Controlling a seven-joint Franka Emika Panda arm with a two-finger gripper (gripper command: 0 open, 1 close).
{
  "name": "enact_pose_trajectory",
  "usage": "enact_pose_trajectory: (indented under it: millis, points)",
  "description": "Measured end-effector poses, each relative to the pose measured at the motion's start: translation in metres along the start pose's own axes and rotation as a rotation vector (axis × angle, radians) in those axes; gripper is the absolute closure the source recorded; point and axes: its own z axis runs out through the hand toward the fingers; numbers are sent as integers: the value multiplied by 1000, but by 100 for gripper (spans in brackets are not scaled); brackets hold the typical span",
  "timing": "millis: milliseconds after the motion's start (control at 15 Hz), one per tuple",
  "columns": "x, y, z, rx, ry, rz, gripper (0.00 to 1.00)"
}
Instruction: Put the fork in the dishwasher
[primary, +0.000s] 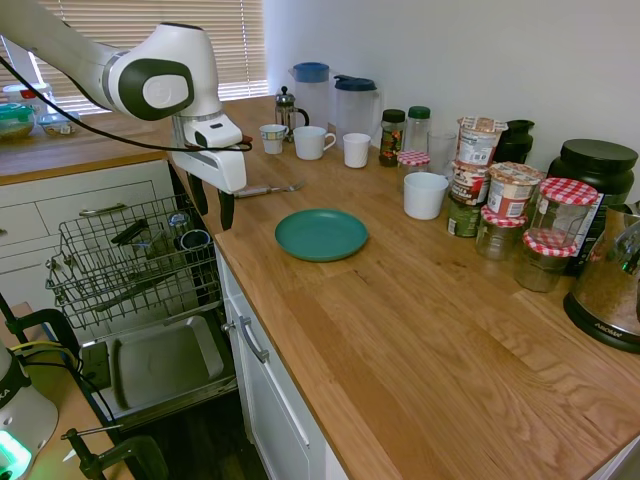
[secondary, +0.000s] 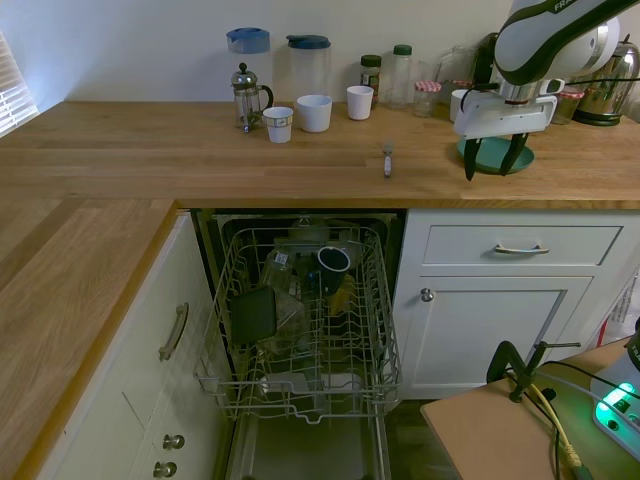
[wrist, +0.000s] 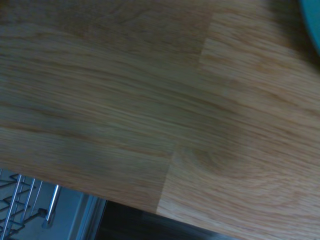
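The fork is a slim silvery one lying flat on the wooden counter, tines pointing away from the dishwasher; it also shows as the fork near the counter's front edge. My gripper hangs open and empty well above the counter edge, a short way from the fork's handle. In the second exterior view the gripper stands to the right of the fork. The dishwasher is open below, its wire rack pulled out and holding cups and dishes. The wrist view shows bare wood and a corner of the rack.
A green plate lies on the counter beside the gripper. Mugs, a French press and two jugs stand at the back. Jars, a white cup and a kettle crowd the far side. White drawers flank the dishwasher.
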Motion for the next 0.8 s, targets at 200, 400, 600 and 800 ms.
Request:
enact_pose_trajectory:
  millis: [200,400,600,800]
  points:
    - [1,-2,-1,2,0,2,0]
    - [4,-26,-20,11,-1,15,0]
    - [10,-62,-30,25,1,96,0]
    - [22,-103,-28,50,6,243,0]
